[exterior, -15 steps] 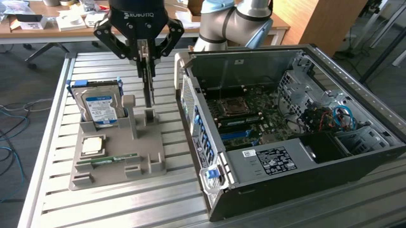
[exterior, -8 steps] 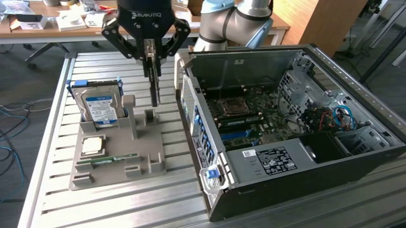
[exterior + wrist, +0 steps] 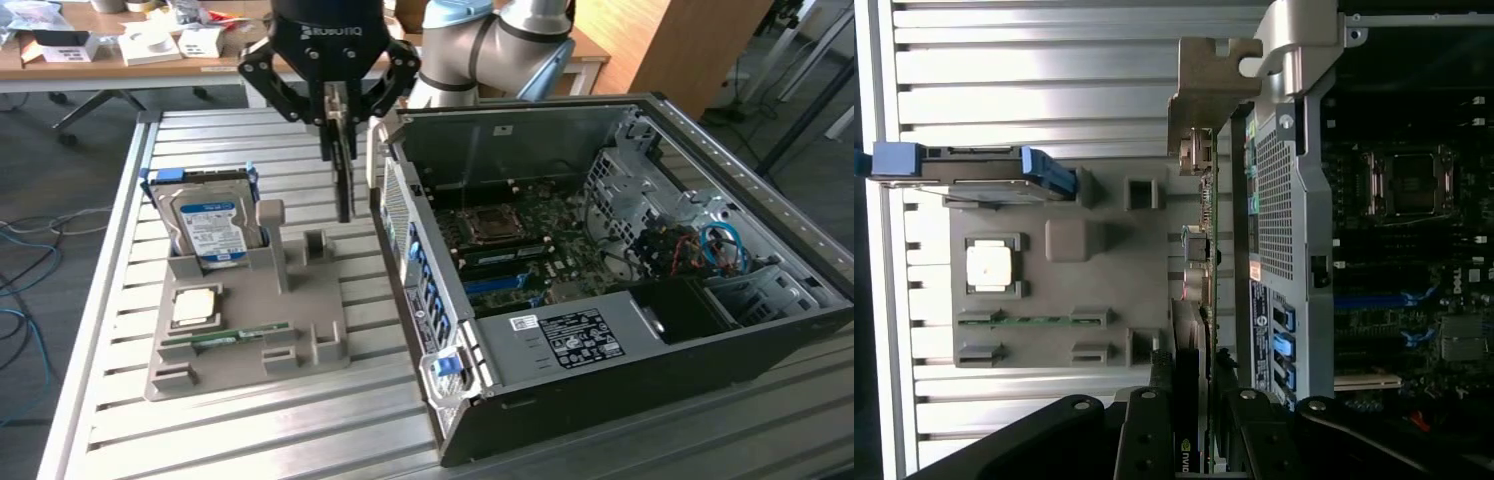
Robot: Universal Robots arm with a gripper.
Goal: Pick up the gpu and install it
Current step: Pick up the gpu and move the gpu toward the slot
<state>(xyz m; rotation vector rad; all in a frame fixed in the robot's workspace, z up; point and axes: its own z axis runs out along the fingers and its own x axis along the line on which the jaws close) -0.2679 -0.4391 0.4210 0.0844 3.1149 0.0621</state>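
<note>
Gripper: we've got the gripper [image 3: 340,118] partly closed, its fingers [image 3: 1154,430] clamped on one end of the graphics card [image 3: 344,180].
Card: it hangs straight down from the gripper and is edge-on to us, so we can't read its face.
Bracket: the silver bracket [image 3: 1204,95] sits at the end farthest from the fingers.
Beneath: the card's low end lies between the grey tray [image 3: 314,325] and the computer case [image 3: 561,335]; we can't tell if it touches anything.
Cut off: the gripper's upper body.
</note>
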